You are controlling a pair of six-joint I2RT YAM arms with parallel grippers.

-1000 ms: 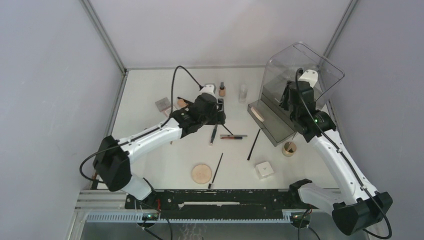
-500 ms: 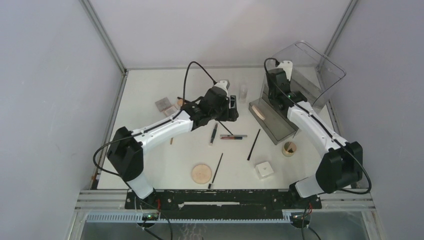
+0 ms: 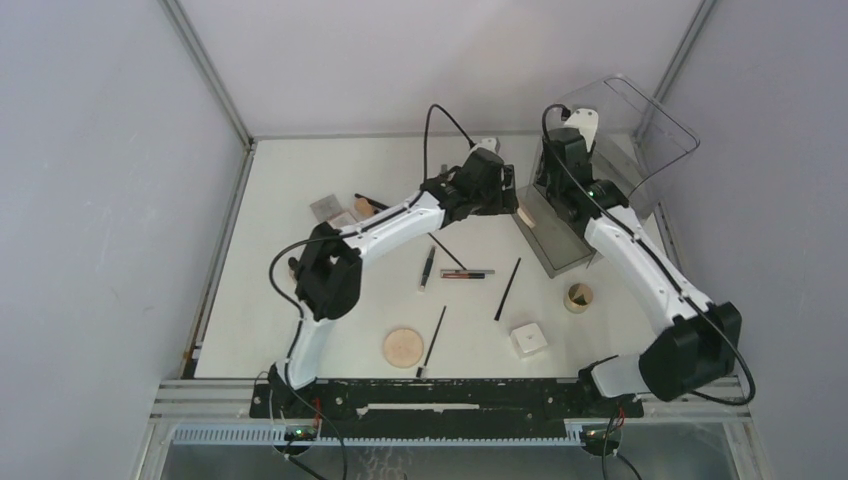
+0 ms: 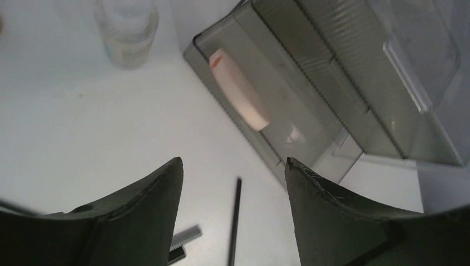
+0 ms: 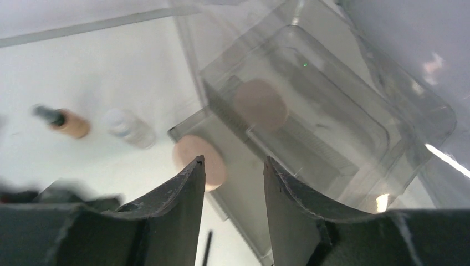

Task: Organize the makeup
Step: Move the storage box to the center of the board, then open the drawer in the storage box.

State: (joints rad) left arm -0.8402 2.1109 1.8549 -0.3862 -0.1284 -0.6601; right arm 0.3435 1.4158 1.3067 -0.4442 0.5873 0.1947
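Observation:
The makeup is spread over the white table: a round tan puff (image 3: 403,347), a black brush (image 3: 432,340), a black pencil (image 3: 507,289), a white box (image 3: 528,339), a red-and-silver stick (image 3: 467,273) and square compacts (image 3: 325,208). One puff (image 4: 238,88) lies in the front tray of the clear bin (image 3: 640,130); another puff (image 5: 260,104) shows deeper inside. My left gripper (image 4: 233,166) hovers open just left of the tray, nothing between its fingers. My right gripper (image 5: 233,160) hangs open above the tray, also holding nothing.
A clear bottle (image 4: 126,33) and a tan dark-capped bottle (image 5: 66,122) stand left of the bin, close to my left arm. A small round roll (image 3: 578,296) sits near the bin's front corner. Cage walls close the table at the left, right and back.
My left arm has swung right from the table's middle to the bin's front edge. My right gripper has shifted left and back over the bin. Both stay open.

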